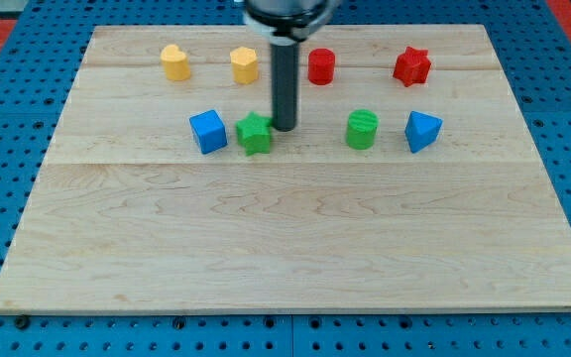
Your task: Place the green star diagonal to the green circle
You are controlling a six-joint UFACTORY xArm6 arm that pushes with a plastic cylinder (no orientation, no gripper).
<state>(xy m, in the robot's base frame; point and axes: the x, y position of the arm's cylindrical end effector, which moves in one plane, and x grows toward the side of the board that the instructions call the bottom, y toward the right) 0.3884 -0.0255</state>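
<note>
The green star (254, 134) lies on the wooden board (295, 238), close to the right of the blue cube (207, 131). The green circle (362, 129), a short cylinder, stands further to the view's right in the same row. My tip (285, 128) is down on the board just right of the green star, touching or nearly touching it, between the star and the green circle. The dark rod rises from it toward the view's top.
A yellow heart (174, 61), a yellow hexagon (244, 65), a red cylinder (322, 66) and a red star (411, 66) line the top row. A blue wedge-like block (422, 130) sits right of the green circle.
</note>
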